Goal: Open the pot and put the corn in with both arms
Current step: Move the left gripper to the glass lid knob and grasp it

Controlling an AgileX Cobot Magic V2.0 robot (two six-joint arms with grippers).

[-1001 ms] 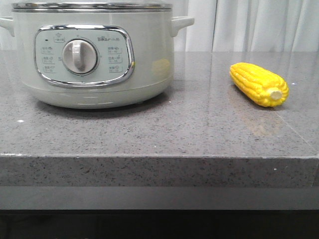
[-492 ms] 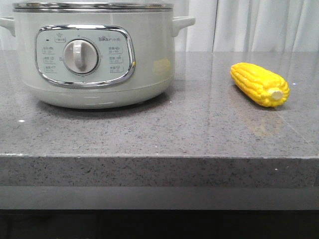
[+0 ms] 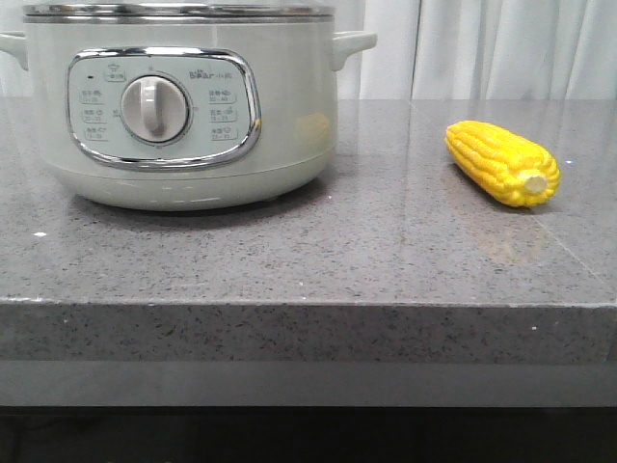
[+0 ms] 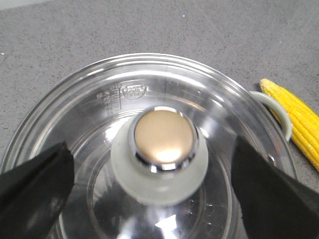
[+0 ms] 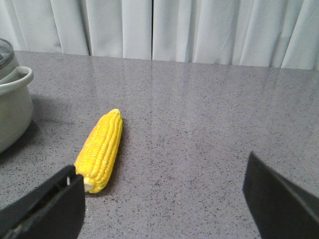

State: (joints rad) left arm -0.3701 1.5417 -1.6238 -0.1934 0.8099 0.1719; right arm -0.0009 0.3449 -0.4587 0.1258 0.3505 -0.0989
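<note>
The pot [image 3: 183, 106], pale grey-green with a chrome-framed panel and white dial, stands at the left of the counter with its glass lid [image 4: 99, 114] on. In the left wrist view my left gripper [image 4: 150, 149] hovers open over the lid. Its black fingers [image 4: 35, 184] stand either side of the gold-topped knob [image 4: 164, 137], apart from it. The yellow corn [image 3: 501, 162] lies on the counter right of the pot. In the right wrist view my right gripper [image 5: 163, 167] is open above the counter, and the corn [image 5: 101, 148] lies just ahead of one finger [image 5: 45, 209], untouched.
The grey speckled stone counter [image 3: 318, 260] has its front edge close to the camera. White curtains [image 5: 159, 27] hang behind it. The pot's side handle [image 4: 276, 112] sticks out toward the corn [image 4: 296, 119].
</note>
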